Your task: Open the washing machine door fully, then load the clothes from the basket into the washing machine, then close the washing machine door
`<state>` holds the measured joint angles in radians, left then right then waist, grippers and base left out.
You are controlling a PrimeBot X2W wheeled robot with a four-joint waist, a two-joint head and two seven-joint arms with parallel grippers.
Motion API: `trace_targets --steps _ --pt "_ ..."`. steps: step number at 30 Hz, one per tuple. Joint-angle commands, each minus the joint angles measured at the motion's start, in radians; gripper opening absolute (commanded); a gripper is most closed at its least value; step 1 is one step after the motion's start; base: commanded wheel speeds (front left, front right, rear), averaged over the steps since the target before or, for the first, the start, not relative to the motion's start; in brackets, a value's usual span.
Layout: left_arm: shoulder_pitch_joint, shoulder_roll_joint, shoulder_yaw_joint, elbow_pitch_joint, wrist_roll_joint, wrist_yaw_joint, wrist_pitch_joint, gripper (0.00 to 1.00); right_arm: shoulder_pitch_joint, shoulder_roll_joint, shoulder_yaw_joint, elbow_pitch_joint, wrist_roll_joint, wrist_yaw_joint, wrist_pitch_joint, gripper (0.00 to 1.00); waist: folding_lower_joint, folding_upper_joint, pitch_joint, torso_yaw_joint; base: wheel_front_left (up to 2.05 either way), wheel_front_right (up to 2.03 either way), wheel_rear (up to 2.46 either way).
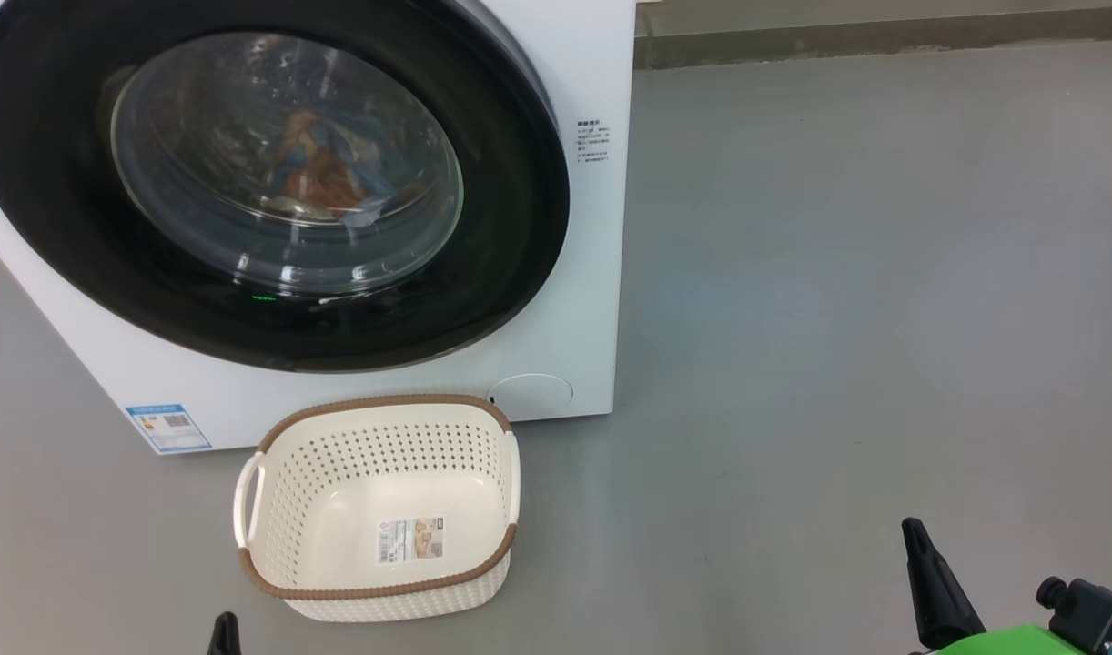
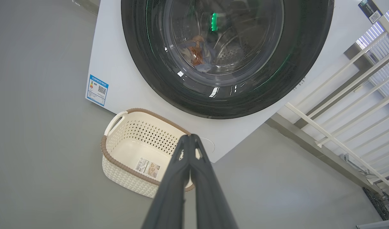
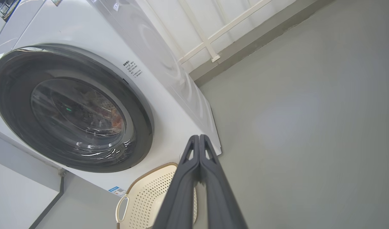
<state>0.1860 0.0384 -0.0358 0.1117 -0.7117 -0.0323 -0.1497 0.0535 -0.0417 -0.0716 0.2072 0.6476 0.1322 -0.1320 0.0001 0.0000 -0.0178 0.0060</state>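
The washing machine (image 1: 574, 300) stands at the upper left of the head view with its black-rimmed door (image 1: 510, 218) flat against the front. Through the glass window, blue and orange clothes (image 1: 324, 168) lie in the drum; they also show in the left wrist view as clothes (image 2: 197, 54). The cream basket (image 1: 283, 509) sits on the floor before the machine, holding nothing but a label. My left gripper (image 2: 190, 136) is shut on nothing, pointing over the basket (image 2: 118, 159). My right gripper (image 3: 199, 136) is shut too, its dark finger (image 1: 929, 573) at the lower right, well clear of the machine.
Grey floor (image 1: 838, 318) stretches to the right of the machine as far as a wall base (image 1: 884, 41). A white railing (image 2: 341, 105) runs beside the machine. A blue label sticker (image 1: 167, 428) marks the machine's lower left front.
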Motion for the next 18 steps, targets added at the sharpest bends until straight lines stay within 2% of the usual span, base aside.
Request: trace_targets --steps 1,18 --pt "-0.053 0.019 0.018 -0.014 -0.036 -0.012 0.008 0.00 -0.050 -0.006 0.003 -0.020 0.045 -0.001 0.010 0.00 -0.0001 0.0000 0.000 0.000 0.00 0.00 0.00" --pt "-0.100 0.025 0.034 0.015 -0.217 -0.029 0.050 0.00 -0.073 -0.006 -0.006 -0.009 0.228 -0.001 0.057 0.00 -0.0001 0.0000 0.005 -0.001 0.00 0.00 0.00"
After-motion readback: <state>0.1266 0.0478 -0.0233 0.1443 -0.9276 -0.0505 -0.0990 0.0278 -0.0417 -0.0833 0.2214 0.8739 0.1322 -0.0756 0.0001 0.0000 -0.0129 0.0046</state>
